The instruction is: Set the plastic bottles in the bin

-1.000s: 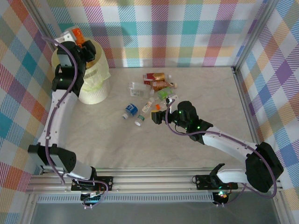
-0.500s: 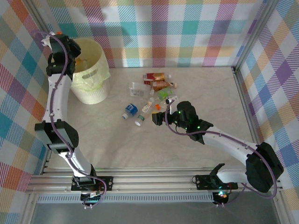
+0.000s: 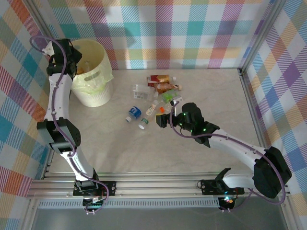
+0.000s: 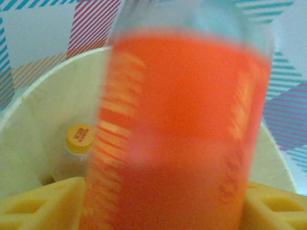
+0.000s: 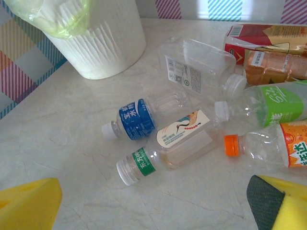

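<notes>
L claw [image 4: 165,211]: orange-label bottle [image 4: 182,134] blurred between yellow foam pads [image 4: 43,201], above bin [image 4: 38,120] mouth; gripped or loose, cannot tell | bin: round, pale-yellow, opaque | R claw [image 5: 156,206]: spread wide, empty, just above clear bottles [image 5: 182,139] lying on marbled table [image 5: 72,158]

The left jaws are hanging over the bin [image 3: 94,96] at its left rim. The plastic bottles [image 3: 160,87] are lying scattered on the desk [image 3: 216,96] just ahead of the right jaws, well apart from the left ones.
</notes>
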